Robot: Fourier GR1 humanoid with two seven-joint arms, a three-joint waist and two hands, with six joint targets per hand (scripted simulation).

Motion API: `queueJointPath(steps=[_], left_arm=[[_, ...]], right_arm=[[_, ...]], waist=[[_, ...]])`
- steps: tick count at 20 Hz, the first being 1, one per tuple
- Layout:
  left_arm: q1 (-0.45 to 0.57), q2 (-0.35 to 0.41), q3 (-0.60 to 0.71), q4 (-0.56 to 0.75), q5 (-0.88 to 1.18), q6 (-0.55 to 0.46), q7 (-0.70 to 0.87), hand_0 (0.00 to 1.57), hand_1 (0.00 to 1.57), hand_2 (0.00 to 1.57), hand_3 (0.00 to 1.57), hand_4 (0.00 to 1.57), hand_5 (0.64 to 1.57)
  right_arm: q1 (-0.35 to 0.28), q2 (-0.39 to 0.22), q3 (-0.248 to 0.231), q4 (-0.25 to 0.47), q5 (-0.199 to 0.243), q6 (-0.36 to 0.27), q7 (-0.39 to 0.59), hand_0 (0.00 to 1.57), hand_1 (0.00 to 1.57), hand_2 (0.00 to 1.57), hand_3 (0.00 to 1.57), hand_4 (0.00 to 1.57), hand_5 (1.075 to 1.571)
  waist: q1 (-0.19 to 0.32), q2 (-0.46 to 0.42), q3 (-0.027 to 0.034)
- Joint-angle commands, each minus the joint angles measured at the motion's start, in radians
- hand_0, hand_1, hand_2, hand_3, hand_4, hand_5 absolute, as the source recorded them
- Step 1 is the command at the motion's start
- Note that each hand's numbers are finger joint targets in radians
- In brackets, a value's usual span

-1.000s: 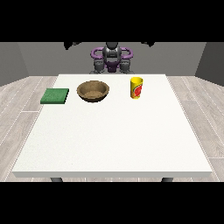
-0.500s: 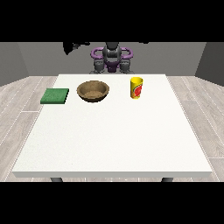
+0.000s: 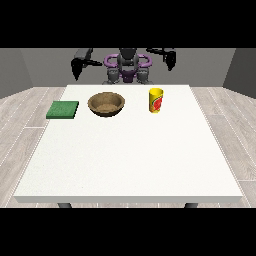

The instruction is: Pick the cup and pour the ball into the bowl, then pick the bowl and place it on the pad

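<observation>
A yellow cup (image 3: 156,100) with a red and green mark stands upright on the far right-centre of the white table (image 3: 130,155). Whether a ball lies inside it is hidden. A brown wooden bowl (image 3: 106,104) sits to its left. A flat green pad (image 3: 63,109) lies near the table's left edge. The hand at the view's left (image 3: 76,68) hangs in the air beyond the table's far edge, well behind the bowl. Raised a little higher is the hand at the view's right (image 3: 169,59), behind the cup. Neither hand touches anything.
The robot's torso (image 3: 128,67) stands behind the middle of the table's far edge. A wide bare stretch of white table runs from the three objects to the near edge. Grey floor surrounds the table.
Both arms have swung outward and lower, and the hands now show at either side of the torso. The cup, bowl and pad have not moved.
</observation>
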Motion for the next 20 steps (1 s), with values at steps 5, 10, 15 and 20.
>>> queueJointPath(steps=[5,10,15,20], left_arm=[[-0.121,-0.006,0.056,0.229,-0.081,0.049,-0.144,0.00,0.00,0.00,0.00,0.00,1.258],[-0.190,0.015,0.103,0.409,-0.064,0.010,-0.217,0.00,0.00,0.00,0.00,0.00,1.259],[-0.216,0.041,0.169,0.532,-0.048,0.002,-0.379,0.00,0.00,0.00,0.00,0.00,1.233],[-0.324,-0.023,0.168,0.682,-0.090,0.096,-0.459,0.00,0.00,0.00,0.00,0.00,1.276]], right_arm=[[-0.105,-0.071,-0.072,0.165,-0.018,0.060,-0.109,0.00,0.00,0.00,0.00,0.00,1.560],[-0.159,-0.128,-0.106,0.210,-0.074,0.125,-0.049,0.00,0.00,0.00,0.00,0.00,1.562],[-0.130,-0.145,-0.148,0.277,-0.094,0.169,-0.183,0.00,0.00,0.00,0.00,0.00,1.563],[-0.189,-0.159,-0.133,0.339,-0.067,0.169,-0.190,0.00,0.00,0.00,0.00,0.00,1.559]], waist=[[-0.030,0.085,0.0003],[-0.042,0.049,0.0000],[-0.067,0.117,0.0001],[-0.088,0.152,-0.0001]])
